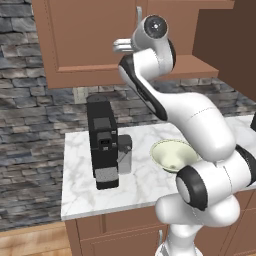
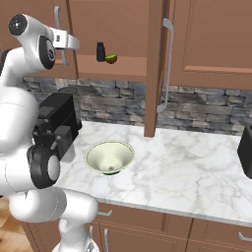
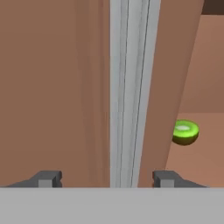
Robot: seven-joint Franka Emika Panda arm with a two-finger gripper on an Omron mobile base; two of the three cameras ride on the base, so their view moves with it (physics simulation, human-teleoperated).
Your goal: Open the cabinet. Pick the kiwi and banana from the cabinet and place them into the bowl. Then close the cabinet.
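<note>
Here we are looking at the cabinet (image 2: 206, 44), mounted on the wall above the marble counter (image 2: 197, 167). Its right door is swinging well open, edge-on toward us in the right base view; the left door (image 1: 85, 40) is sitting closed or nearly so. The gripper (image 3: 107, 178) is facing the left door's long silver bar handle (image 3: 127, 87), fingertips (image 3: 46, 178) spread wide with the bar running between them, not yet clamped on it. We are judging the current step as getting hold of this handle to pull the left door.

The door is reading as stiff and hinged, so it will be swinging on an arc, not sliding. The bar is smooth metal and probably slippery; we are favouring a grip around its middle, squarely across.

On the cabinet shelf, near its front edge, the kiwi (image 2: 111, 59) is resting, showing green, just beside a small black bottle (image 2: 101, 51). It is looking light, round and apt to roll. We are not spotting the banana yet.

The bowl (image 2: 110, 156) is sitting toward the counter's left end, near the black coffee machine (image 1: 102, 142).
</note>
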